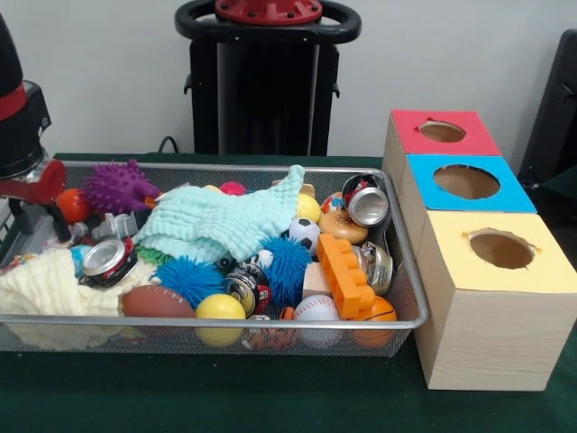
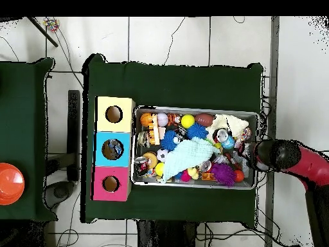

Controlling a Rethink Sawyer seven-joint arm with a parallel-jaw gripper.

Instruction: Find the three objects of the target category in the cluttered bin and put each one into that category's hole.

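Observation:
The silver wire-mesh bin (image 1: 216, 322) holds mixed clutter: crushed cans (image 1: 110, 260) (image 1: 365, 203), a purple spiky ball (image 1: 117, 185), blue spiky balls (image 1: 187, 275), a mint cloth (image 1: 225, 221), a cream cloth (image 1: 45, 284), a football (image 1: 155, 302), a yellow ball (image 1: 220, 308), a baseball (image 1: 315, 311) and an orange block (image 1: 344, 273). To its right stand three boxes, each with a hole: red top (image 1: 410, 126), blue top (image 1: 424, 176), yellow top (image 1: 451, 262). My gripper (image 1: 36, 221) hangs at the bin's left end, next to an orange ball (image 1: 72, 206). In the overhead view the gripper (image 2: 249, 154) is at the bin's right end (image 2: 257, 128).
The black pedestal (image 1: 266, 81) stands behind the bin. The table is covered in dark green cloth (image 1: 180, 397). In the overhead view a second green table at the left carries an orange round thing (image 2: 9, 183). A dark object (image 1: 559, 99) stands behind the boxes.

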